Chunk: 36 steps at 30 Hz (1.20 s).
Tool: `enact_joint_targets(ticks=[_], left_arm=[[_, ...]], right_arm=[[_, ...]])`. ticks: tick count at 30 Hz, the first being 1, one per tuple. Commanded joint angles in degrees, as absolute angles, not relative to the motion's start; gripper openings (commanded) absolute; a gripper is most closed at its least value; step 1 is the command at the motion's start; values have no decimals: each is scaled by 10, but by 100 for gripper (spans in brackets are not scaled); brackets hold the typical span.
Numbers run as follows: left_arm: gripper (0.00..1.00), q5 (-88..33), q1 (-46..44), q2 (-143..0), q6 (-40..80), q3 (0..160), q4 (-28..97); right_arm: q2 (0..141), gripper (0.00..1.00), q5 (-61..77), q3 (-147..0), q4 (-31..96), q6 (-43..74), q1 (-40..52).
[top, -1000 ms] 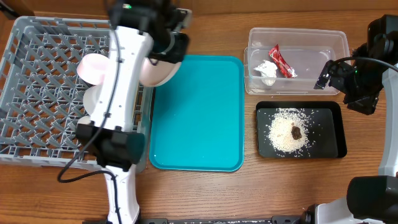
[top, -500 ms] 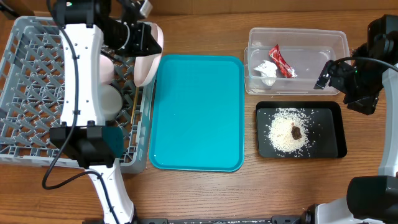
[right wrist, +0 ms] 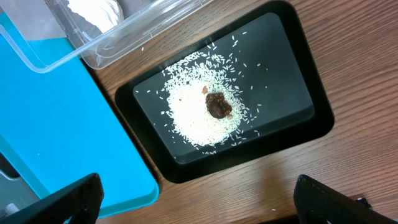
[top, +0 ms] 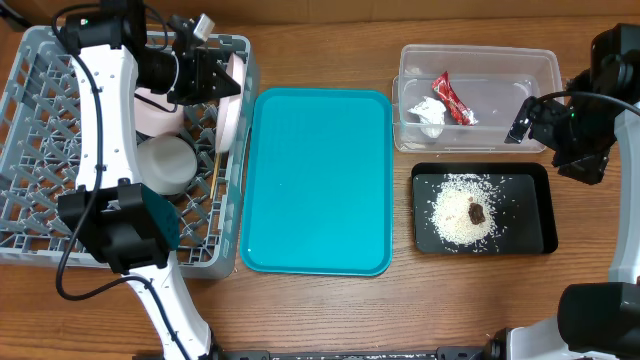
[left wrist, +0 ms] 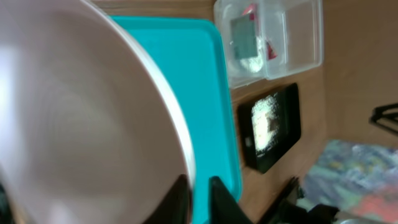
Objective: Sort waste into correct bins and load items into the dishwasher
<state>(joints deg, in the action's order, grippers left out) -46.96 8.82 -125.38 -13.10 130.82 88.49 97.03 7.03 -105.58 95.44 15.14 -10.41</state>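
Note:
The large white plate (top: 231, 112) stands on edge at the right side of the grey dishwasher rack (top: 60, 150). My left gripper (left wrist: 199, 198) straddles its rim (left wrist: 186, 155) with the jaws slightly parted. The rim lies against one finger, and a strip of teal shows before the other. A smaller plate (top: 153, 108) and a pale round bowl (top: 165, 165) sit in the rack. The wrapper (top: 452, 98) and tissue (top: 428, 112) lie in the clear tub (top: 540, 70). Rice (right wrist: 196, 115) and a brown lump (right wrist: 217, 104) lie in the black tray (right wrist: 292, 74). My right gripper (right wrist: 205, 205) hangs open and empty over the wood beside that tray.
The teal tray (top: 315, 180) lies bare between the rack and the bins. The right arm's body (top: 590, 130) stands at the table's right edge, beside the tub. Bare wood runs along the front edge.
The left arm has swung left from the teal tray's edge to over the rack, carrying the large plate. The plate now stands inside the rack and the jaws have parted slightly. The right arm is still.

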Motion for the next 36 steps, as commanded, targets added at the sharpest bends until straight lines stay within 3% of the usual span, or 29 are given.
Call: enact_joint_targets(ticks=[1, 6, 11, 19, 26, 36], left_arm=[[57, -431, 102, -1260, -145, 1299, 885], [100, -397, 115, -1258, -119, 1301, 894], [100, -337, 124, -1240, -103, 1315, 917], [100, -66, 114, -1171, 20, 1315, 936], [100, -55, 112, -1165, 30, 1299, 968], [100, -55, 108, -1087, 34, 1122, 968]], right_arm=[[966, 100, 65, -1058, 953, 150, -103], [966, 100, 65, -1058, 953, 150, -103], [966, 100, 70, -1058, 955, 148, -102], [966, 100, 162, -1058, 869, 89, -62], [967, 100, 126, -1058, 712, 89, 27], [973, 100, 62, -1058, 772, 107, 47]])
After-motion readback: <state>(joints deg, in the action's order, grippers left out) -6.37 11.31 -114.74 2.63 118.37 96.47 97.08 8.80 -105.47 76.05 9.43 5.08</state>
